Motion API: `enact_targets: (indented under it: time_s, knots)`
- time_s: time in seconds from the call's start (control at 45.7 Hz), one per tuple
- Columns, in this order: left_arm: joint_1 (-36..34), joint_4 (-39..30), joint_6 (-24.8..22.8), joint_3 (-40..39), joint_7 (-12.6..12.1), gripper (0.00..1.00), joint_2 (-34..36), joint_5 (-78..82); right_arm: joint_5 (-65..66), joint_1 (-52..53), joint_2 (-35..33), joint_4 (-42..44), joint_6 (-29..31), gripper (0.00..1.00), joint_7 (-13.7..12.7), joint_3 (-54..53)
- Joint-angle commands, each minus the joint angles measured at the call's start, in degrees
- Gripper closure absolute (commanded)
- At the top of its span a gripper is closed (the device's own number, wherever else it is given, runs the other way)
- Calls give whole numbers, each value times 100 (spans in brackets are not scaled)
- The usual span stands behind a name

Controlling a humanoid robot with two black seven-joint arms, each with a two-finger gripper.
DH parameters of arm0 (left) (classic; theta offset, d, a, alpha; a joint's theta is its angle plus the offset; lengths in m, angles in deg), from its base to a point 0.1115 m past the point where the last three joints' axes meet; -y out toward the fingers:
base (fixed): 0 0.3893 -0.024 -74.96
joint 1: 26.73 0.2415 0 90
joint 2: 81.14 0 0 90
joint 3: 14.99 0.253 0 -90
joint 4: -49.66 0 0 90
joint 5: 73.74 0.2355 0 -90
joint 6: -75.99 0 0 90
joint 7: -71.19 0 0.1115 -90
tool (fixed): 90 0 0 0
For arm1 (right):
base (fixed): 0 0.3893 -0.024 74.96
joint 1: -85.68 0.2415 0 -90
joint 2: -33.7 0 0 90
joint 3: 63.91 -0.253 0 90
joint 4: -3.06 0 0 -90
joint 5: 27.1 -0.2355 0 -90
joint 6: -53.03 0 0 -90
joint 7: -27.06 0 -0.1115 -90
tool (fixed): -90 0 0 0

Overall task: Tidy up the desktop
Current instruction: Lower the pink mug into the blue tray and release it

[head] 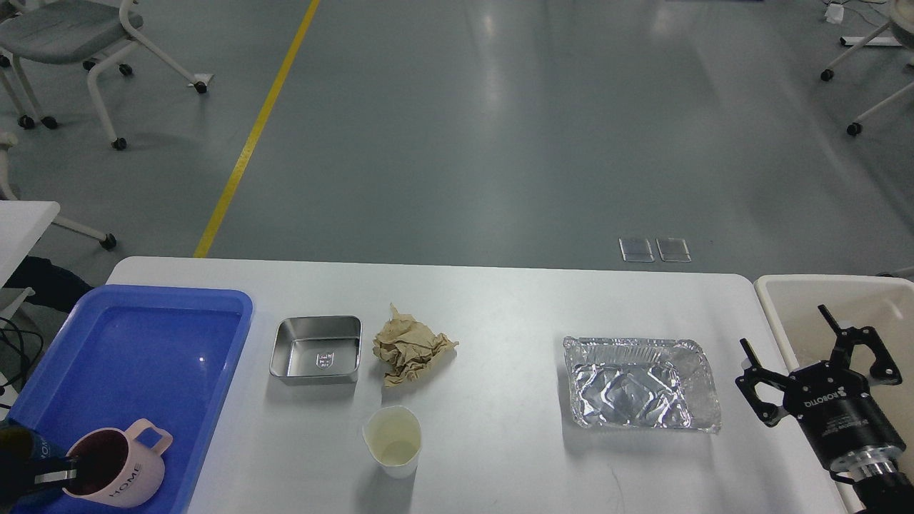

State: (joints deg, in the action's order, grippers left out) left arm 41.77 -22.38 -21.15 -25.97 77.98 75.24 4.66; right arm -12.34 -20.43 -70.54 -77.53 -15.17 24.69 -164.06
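The white desktop (500,300) carries a square steel dish (316,350), a crumpled brown paper (410,348), a white paper cup (392,440) and a foil tray (639,384). A pink mug marked HOME (118,464) is in the blue tray (143,335) at the left. My left gripper (61,477) is at the mug's rim, one finger inside the mug, shut on it. My right gripper (784,326) is open and empty, at the table's right edge next to the foil tray and over the edge of the cream bin (792,300).
Wheeled chairs stand on the grey floor beyond the table at the far left (71,36) and far right (867,78). A yellow floor line (250,143) runs away from the table. Another white table corner (21,221) shows at the left.
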Motion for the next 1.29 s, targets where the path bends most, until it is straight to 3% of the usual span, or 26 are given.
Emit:
enact_targets:
  time_s: [0.0, 0.066, 0.175, 0.35, 0.503, 0.569, 0.876, 1.16, 1.27]
  knots:
    - [6, 5, -7, 0, 25, 38, -29, -9, 0, 3, 0, -1, 0, 0, 0, 3]
    - [-3, -3, -16, -26, 95, 18, -29, -9, 0, 3, 0, -1, 0, 0, 8, -5]
    - [-30, -65, -77, -35, 104, 13, -3, -79, 0, 11, 0, -1, 0, 0, 8, -5]
    - [-38, -354, -77, -79, 130, 12, 339, -150, 0, 29, 0, -1, 0, 0, 0, 3]
    - [-126, -925, -77, -368, 552, 11, 928, -159, 0, 55, 0, -10, 0, 0, 0, 3]
    - [-135, -1137, -77, -720, 605, 11, 1148, -159, 0, 55, 0, -10, -9, 0, 0, 3]
    - [-135, -1831, -69, -2408, 570, 11, 1421, -624, 0, 64, 0, -10, -9, 0, 0, 3]
    - [-117, -2543, 10, -2452, 499, 11, 1632, -651, 0, 47, -27, -10, -9, 0, 0, 3]
    - [-109, -2622, 396, -2391, 499, 11, 1614, -668, 0, 47, -18, -10, -9, 0, 0, 3]
